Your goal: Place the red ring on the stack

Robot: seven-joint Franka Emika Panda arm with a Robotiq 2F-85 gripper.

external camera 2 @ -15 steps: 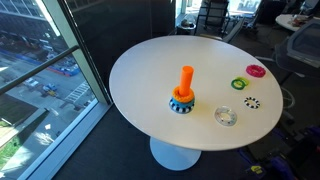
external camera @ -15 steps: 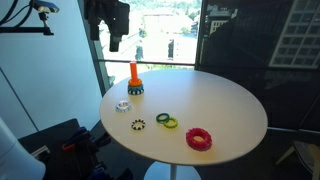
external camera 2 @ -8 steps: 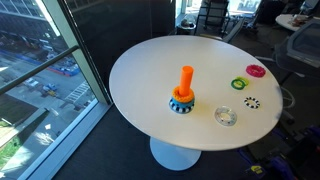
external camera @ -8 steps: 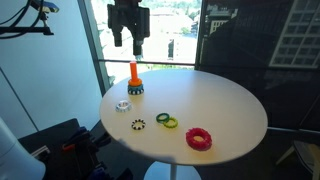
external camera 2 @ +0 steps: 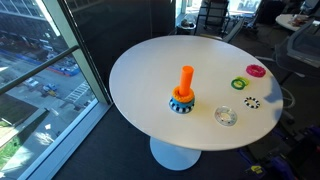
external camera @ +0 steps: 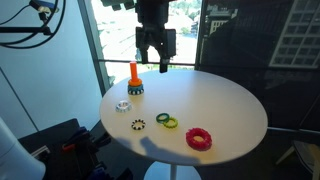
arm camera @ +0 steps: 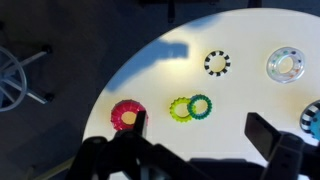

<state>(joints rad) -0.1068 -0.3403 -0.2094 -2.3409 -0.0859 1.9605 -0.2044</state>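
Observation:
The red ring [external camera: 199, 139] lies flat near the table's front edge; it also shows in the other exterior view [external camera 2: 256, 71] and in the wrist view [arm camera: 126, 114]. The stack [external camera: 134, 80] is an upright orange peg on a dark toothed base, standing at the table's left side, seen too in an exterior view [external camera 2: 183, 92]; only its base edge [arm camera: 312, 118] shows in the wrist view. My gripper [external camera: 155, 55] hangs high above the table, just right of the peg, open and empty [arm camera: 200, 140]. It is out of view in one exterior view.
A yellow-green ring [external camera: 170, 123] and a dark green ring [external camera: 162, 117] lie touching mid-table. A black-and-white ring [external camera: 138, 125] and a white ring [external camera: 122, 105] lie near the stack. The round white table [external camera: 230, 100] stands by a window and railing.
My gripper has moved right and down, from the upper left of the exterior view to a spot above the table beside the peg. The rings and stack have not moved.

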